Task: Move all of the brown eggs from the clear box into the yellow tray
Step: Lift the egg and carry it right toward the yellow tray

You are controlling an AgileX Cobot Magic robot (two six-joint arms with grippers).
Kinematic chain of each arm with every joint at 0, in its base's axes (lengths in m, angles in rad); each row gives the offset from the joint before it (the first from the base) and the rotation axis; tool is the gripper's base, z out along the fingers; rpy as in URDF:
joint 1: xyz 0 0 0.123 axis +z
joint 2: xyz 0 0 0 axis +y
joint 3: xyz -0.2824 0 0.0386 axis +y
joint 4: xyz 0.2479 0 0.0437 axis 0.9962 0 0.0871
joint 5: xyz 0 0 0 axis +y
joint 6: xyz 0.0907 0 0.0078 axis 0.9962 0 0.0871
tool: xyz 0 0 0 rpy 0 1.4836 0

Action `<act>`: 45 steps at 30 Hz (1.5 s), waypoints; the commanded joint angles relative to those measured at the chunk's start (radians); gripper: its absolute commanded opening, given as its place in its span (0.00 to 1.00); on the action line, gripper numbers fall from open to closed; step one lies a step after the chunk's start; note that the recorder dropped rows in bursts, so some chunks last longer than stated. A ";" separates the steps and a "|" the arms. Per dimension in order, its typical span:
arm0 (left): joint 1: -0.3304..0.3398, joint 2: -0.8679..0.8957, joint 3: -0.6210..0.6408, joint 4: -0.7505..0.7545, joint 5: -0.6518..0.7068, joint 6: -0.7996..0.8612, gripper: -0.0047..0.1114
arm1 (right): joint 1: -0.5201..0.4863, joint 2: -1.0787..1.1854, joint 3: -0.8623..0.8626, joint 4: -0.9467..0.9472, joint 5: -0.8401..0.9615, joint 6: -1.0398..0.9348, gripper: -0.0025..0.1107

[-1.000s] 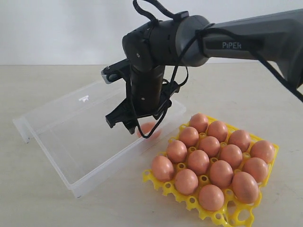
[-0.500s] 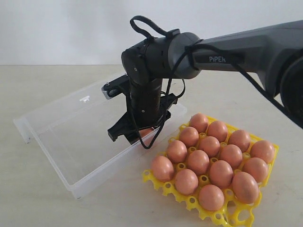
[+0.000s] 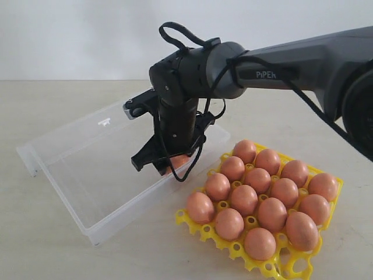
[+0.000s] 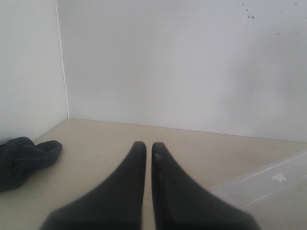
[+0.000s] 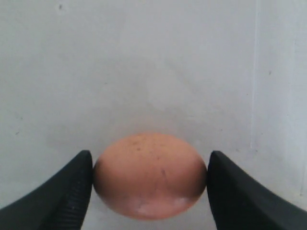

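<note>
Between the right fingers (image 5: 79, 172) lies one egg (image 5: 149, 177), on its side on the floor of the box (image 3: 70, 169). Both fingers look to be touching its flanks, set wide to its full width. The egg is not yet lifted, and no other egg shows in the box.

Left fingers (image 4: 139, 163): pressed nearly together, only a slit between, nothing held, well apart from the work.

Just beside the right fingers, past the box wall, the tray (image 3: 274, 267) stands on the bench (image 3: 58, 251). It is packed with eggs (image 3: 257, 179). One corner cup, the farthest from the fingers, looks vacant.

Handling, by judgement:
- Light, with a stiff but brittle shell that cracks under a hard squeeze or a knock on the box wall.
- Smooth and rounded, so apt to slip or roll.
- Best held across the broad middle, as it is now bracketed, with only enough pressure to carry it.
- Lift straight up, clear the wall, and set it down gently.
</note>
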 commanded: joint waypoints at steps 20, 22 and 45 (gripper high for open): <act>-0.001 -0.004 -0.003 0.000 -0.008 0.002 0.08 | 0.125 -0.684 0.556 -0.704 -0.134 0.292 0.02; -0.001 -0.004 -0.003 0.000 -0.008 0.002 0.08 | 0.125 -0.749 0.643 -0.682 -0.043 0.346 0.02; -0.001 -0.004 -0.003 0.000 -0.008 0.002 0.08 | 0.120 -1.260 1.065 0.183 -0.308 0.262 0.02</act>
